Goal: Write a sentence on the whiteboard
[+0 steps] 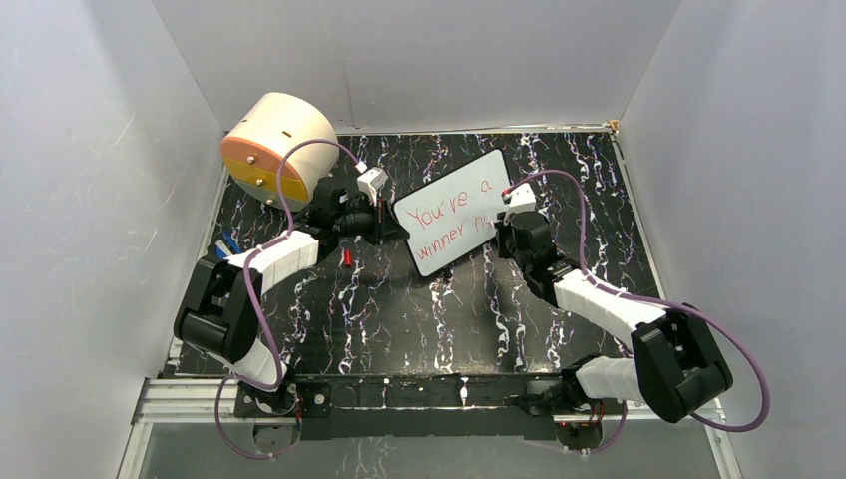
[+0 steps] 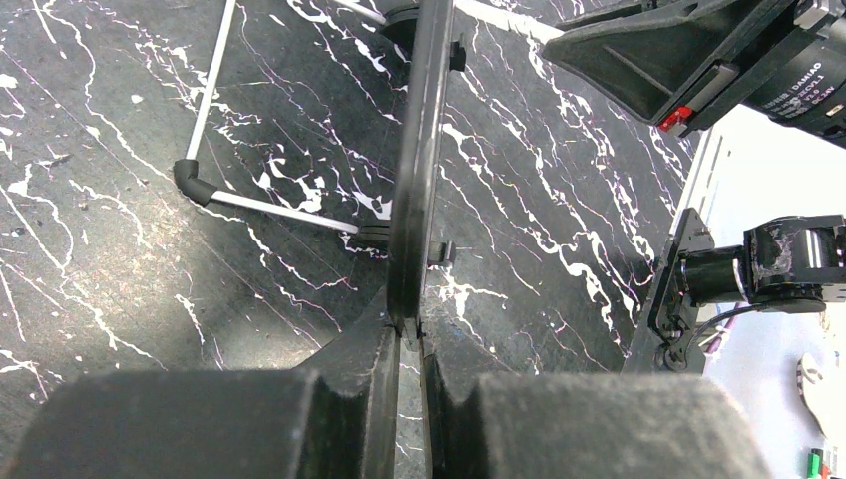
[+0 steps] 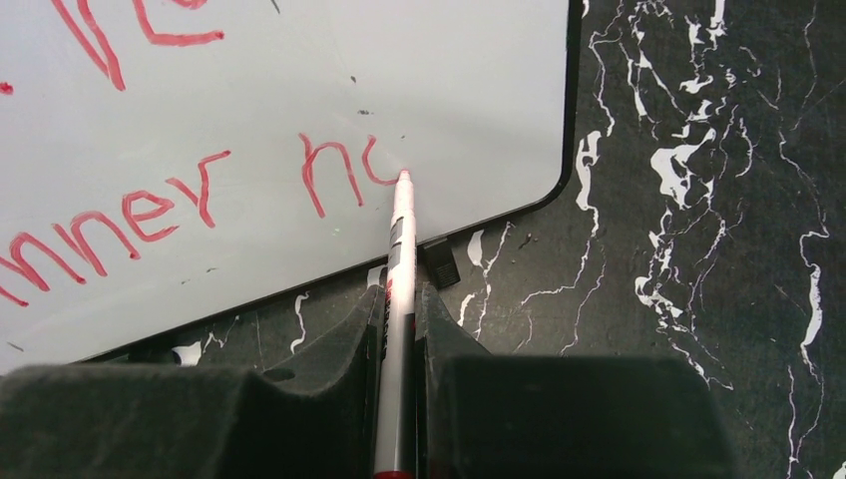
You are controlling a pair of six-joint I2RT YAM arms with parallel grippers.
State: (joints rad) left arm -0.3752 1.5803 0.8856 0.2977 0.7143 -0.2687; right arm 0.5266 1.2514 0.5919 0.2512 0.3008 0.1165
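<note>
Pinching the whiteboard at its nine o'clock edge in the left gripper, toward twelve on the bench; clamping a marker in the right gripper, tip on the sentence (last word arm-hidden overhead).

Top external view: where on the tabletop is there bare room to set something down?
Widest bare patch: black marbled tabletop between left arm and right arm, from the small white rectangular whiteboard to the near aluminium rail. Another runs along the right wall. Crowded: the far left, with the beige round drum, left end effector and small red object.
</note>
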